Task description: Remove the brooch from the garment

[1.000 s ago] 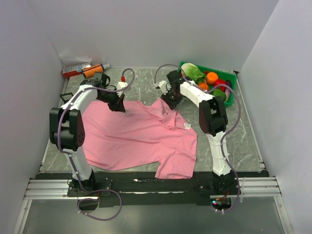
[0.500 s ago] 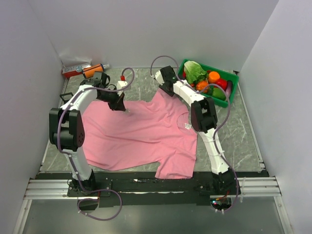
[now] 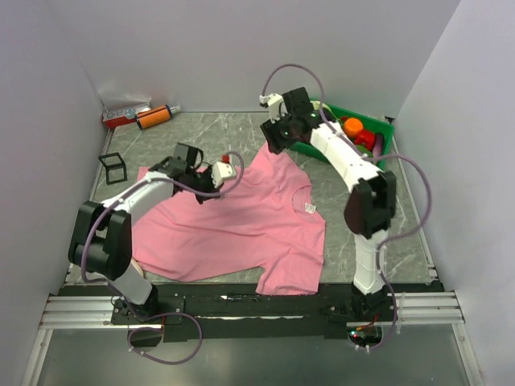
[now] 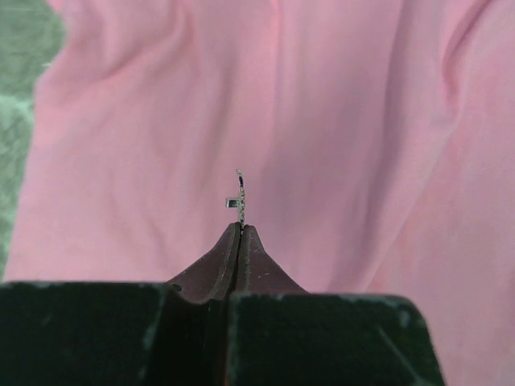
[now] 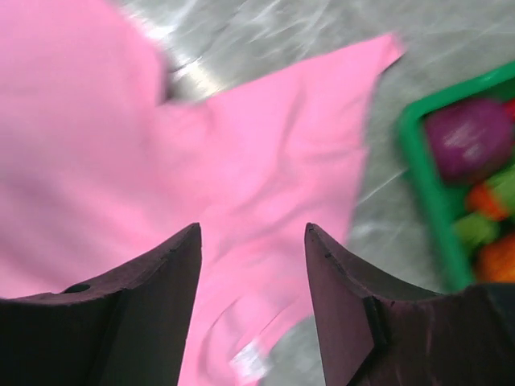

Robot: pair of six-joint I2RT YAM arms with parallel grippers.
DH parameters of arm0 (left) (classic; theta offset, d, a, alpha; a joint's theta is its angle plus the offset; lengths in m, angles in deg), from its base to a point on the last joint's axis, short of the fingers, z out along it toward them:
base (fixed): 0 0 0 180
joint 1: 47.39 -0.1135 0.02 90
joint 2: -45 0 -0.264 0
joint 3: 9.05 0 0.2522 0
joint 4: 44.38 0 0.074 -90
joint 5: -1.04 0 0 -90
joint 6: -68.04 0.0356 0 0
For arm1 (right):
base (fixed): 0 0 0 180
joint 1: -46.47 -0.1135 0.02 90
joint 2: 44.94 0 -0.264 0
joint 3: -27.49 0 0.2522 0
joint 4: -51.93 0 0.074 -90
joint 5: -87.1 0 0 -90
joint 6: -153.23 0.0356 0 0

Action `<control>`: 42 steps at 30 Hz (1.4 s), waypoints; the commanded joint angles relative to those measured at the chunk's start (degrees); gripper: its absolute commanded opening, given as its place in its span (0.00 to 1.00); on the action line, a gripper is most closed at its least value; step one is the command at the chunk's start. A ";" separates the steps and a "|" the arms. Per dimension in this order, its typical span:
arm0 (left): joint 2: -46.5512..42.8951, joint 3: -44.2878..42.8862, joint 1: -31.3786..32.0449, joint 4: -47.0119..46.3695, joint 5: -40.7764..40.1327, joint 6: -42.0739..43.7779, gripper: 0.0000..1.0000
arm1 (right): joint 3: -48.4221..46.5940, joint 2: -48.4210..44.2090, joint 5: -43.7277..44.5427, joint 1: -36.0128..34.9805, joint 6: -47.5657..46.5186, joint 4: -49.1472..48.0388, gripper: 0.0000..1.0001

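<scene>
Right at the tip of the left fingers (image 4: 245, 241) sits the brooch (image 4: 240, 195), a tiny silvery bit poking up past them. Those fingers are pressed together, pinching it by its lower end. Behind it is just the pink shirt (image 4: 362, 121), soft and out of focus, and the brooch is held clear of it. In that wrist view the shirt's edge runs down the left side, with a sliver of grey surface (image 4: 16, 48) past it. From the top camera the shirt (image 3: 233, 225) lies spread flat across the middle of the marbled surface (image 3: 406, 241), with the left arm reaching in over its far-left part. Its white neck label (image 3: 309, 208) is over toward the right edge. The right fingers (image 5: 173, 273) are spread wide with nothing between them, up above the far sleeve, though that view is pretty blurry. The green bin (image 3: 389, 137) of veggies sits just to their right, tucked into the back right corner. Room-wise, there's a bare band between the shirt's far edge and the back wall, and another down the right side where the right arm stands. The near hem lies close to the front rail (image 3: 241, 301). Some orange and red stuff (image 3: 137, 117) sits in the back left corner, with a little black frame (image 3: 113, 166) near the shirt's far-left hem corner.
</scene>
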 commanded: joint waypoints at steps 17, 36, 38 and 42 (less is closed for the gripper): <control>-5.21 9.59 12.63 -29.41 -11.52 2.93 0.01 | 13.16 -6.66 -14.11 -1.39 9.94 5.03 0.63; -19.10 27.93 12.19 -52.76 -6.25 37.79 0.01 | 22.01 -1.73 -73.34 7.40 54.45 -32.44 0.40; -19.19 29.53 12.28 -57.76 -5.55 40.18 0.01 | 25.96 -0.07 -76.25 7.84 69.31 -42.99 0.36; -19.28 30.59 13.24 -61.47 -6.24 42.39 0.01 | 28.53 2.75 -78.19 7.49 86.21 -67.45 0.34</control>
